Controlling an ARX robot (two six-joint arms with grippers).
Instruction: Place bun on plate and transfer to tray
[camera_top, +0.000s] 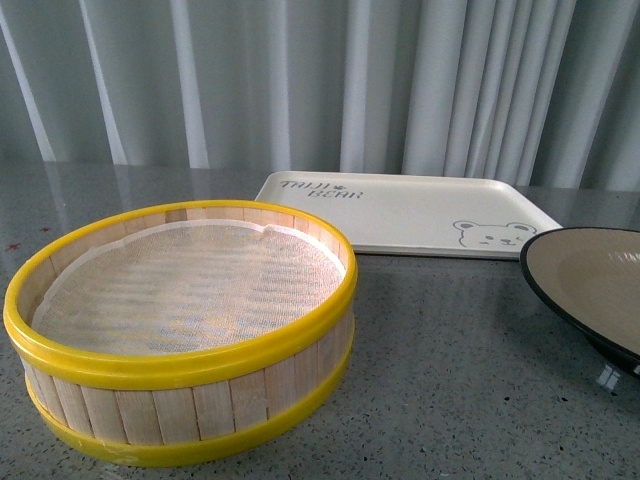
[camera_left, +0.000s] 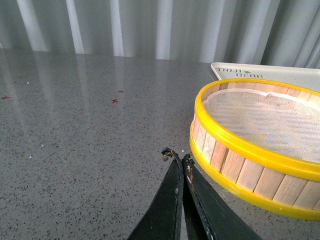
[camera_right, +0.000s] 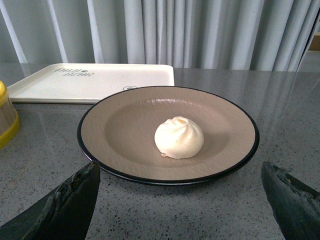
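The white pleated bun (camera_right: 179, 137) rests in the middle of the tan, black-rimmed plate (camera_right: 120, 135) on the grey table. My right gripper (camera_right: 180, 172) stands wide open just short of the plate's near rim, its fingers (camera_right: 75, 197) spread wider than the plate's front edge, nothing between them. In the front view only the plate's edge (camera_top: 585, 280) shows at the right; the bun is out of view there. The cream tray (camera_top: 400, 212) with bear print lies beyond, also seen as the tray (camera_right: 100, 80). My left gripper (camera_left: 177, 155) is shut and empty, beside the steamer basket.
A yellow-rimmed wooden steamer basket (camera_top: 190, 400) with a white cloth liner stands at the front left, also the basket (camera_left: 235, 165). Grey curtains hang behind the table. Speckled tabletop (camera_left: 75, 125) stretches left of the basket.
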